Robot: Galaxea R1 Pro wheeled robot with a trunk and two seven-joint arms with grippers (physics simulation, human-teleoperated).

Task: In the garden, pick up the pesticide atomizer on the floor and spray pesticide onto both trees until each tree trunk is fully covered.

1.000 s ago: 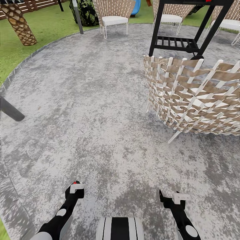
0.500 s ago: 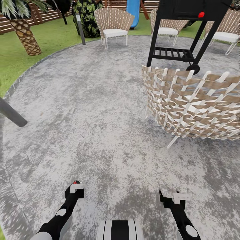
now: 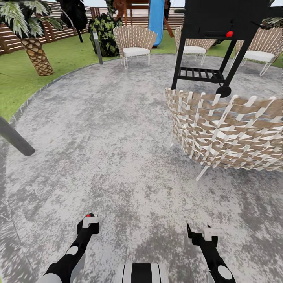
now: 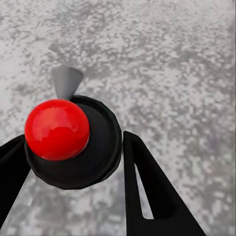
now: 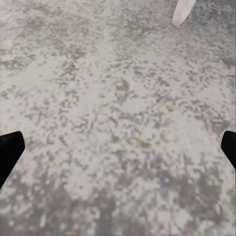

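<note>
- Paving [image 3: 118,149]: a round patch of mottled grey ground, used here as the landmark; green lawn [image 3: 70,55] borders its far side.
- Left gripper [image 4: 73,162]: held low over the near part of the paving, its two black fingers [image 4: 147,196] closed around the atomizer [image 4: 73,142] — a black round cap topped by a red ball, with a grey cone-shaped nozzle pointing away from the wrist.
- The head view shows the same gripper [image 3: 89,222] with a speck of red at its tip.
- Right gripper [image 5: 118,147]: also low over the near paving, fingers spread wide, nothing between them (bare ground fills the gap).
- Woven chair [image 3: 228,129]: on the paving's right part — its white leg [image 5: 181,12] appears in the right wrist view.
- Black grill [image 3: 220,43]: stands beyond that chair.
- Palm [image 3: 35,51]: scaly trunk on the lawn, past the paving's far left edge.
- Fence [image 3: 59,27]: brown slats behind the lawn.
</note>
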